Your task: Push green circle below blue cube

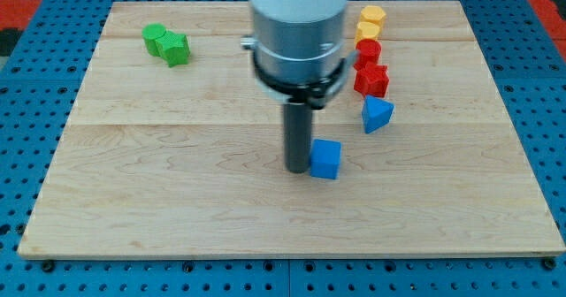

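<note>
Camera view: pale wooden board (177,200) lying on a blue perforated table (26,111); a strip of red shows at the view's top corners.

No claw on this rig. The arm ends in a straight dark rod that grips nothing; my tip (296,170) rests on the board, touching or just beside the left face of the blue cube (325,159), near the board's middle.

The green circle block (156,38) sits far off at the view's top left, touching a second green block of irregular shape (176,49). Well apart from both tip and cube.

Along the view's right: two yellow blocks (370,21), a red cylinder-like block (368,52), a red star-like block (371,79), a blue triangular block (377,114).

Judgement: task barely begun. The green circle is not below the cube. Still to do: travel to it, part it from its neighbour, push it down across the board.
</note>
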{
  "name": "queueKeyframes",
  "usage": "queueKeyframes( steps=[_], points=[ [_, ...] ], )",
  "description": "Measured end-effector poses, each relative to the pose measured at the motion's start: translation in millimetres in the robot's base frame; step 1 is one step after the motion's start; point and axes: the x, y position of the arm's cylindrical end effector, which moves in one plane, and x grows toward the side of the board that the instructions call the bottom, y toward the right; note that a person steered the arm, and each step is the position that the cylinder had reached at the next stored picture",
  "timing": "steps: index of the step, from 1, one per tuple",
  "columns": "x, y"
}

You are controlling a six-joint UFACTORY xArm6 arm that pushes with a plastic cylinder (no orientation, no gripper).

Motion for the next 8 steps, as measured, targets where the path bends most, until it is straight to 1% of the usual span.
queueKeyframes(
  steps=[1, 2, 3, 4, 5, 6, 7, 8],
  points=[
    [-8.1, 35.3],
    [-9.1, 39.2],
    [-13.3, -13.1],
    [-43.8, -120.9],
    [-66.7, -104.1],
    [-132.9, -24.5],
    [-196.8, 11.5],
    [-258.4, -32.5]
  ],
)
